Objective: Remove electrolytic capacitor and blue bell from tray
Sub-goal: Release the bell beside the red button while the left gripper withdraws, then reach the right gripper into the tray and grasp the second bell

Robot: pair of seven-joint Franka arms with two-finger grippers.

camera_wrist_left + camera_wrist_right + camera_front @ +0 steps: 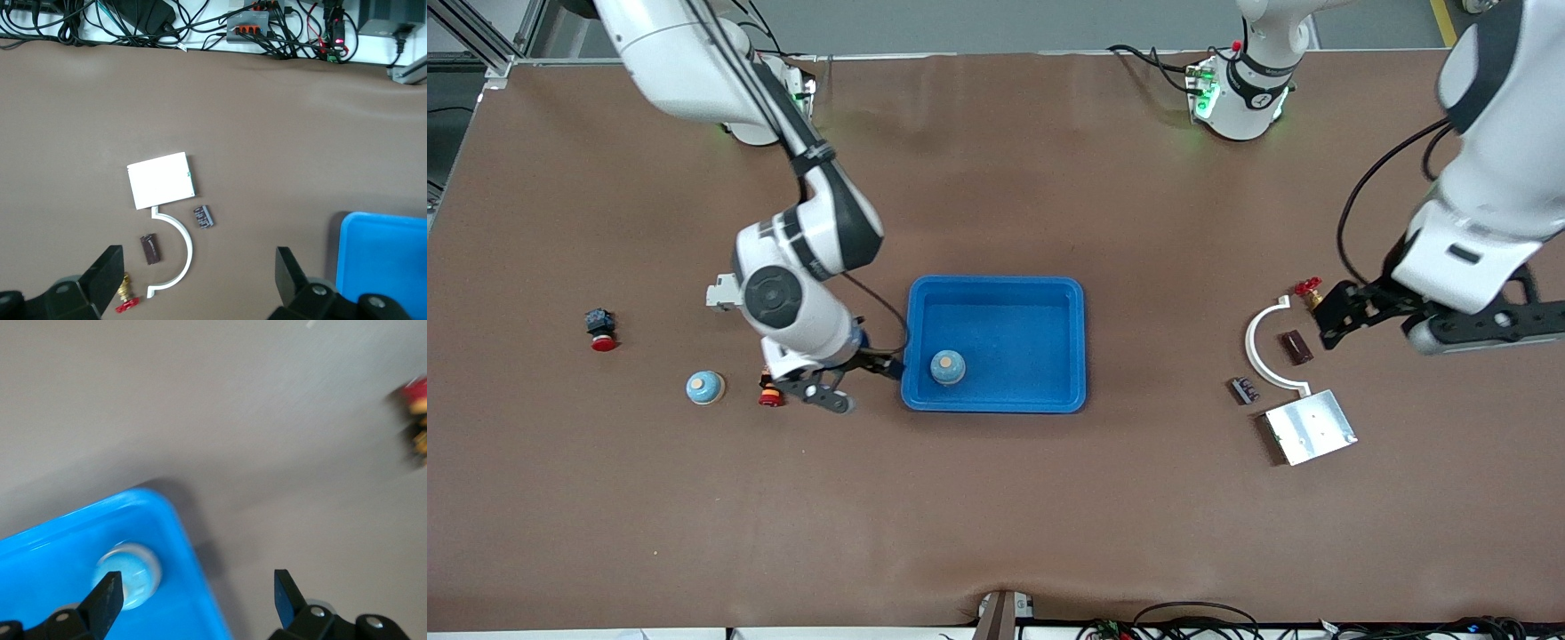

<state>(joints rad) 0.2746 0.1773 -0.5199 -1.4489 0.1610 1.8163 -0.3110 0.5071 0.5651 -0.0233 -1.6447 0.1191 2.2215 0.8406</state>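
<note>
Your silver square metal plate (pixel 1310 428) lies nearest the camera. The small blue dome-shaped bell (pixel 947 366) sits in the shallow bright-blue plastic tray (pixel 996 289), just beside the right gripper (pixel 831 384), whose fingers are apart and empty. The left gripper (pixel 1338 317) moves high over the parts at its end, fingers spread.

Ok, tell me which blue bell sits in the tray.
The blue bell inside the tray, near the right gripper; the other bell rests on the bare table.

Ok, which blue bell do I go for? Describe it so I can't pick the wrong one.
Find the bright-blue tray mid-table. Inside it, in the corner nearest the front camera toward the right arm's end, sits a small blue bell with a tan top. A lookalike bell sits on the bare table; yours is the only one inside the tray.
</note>
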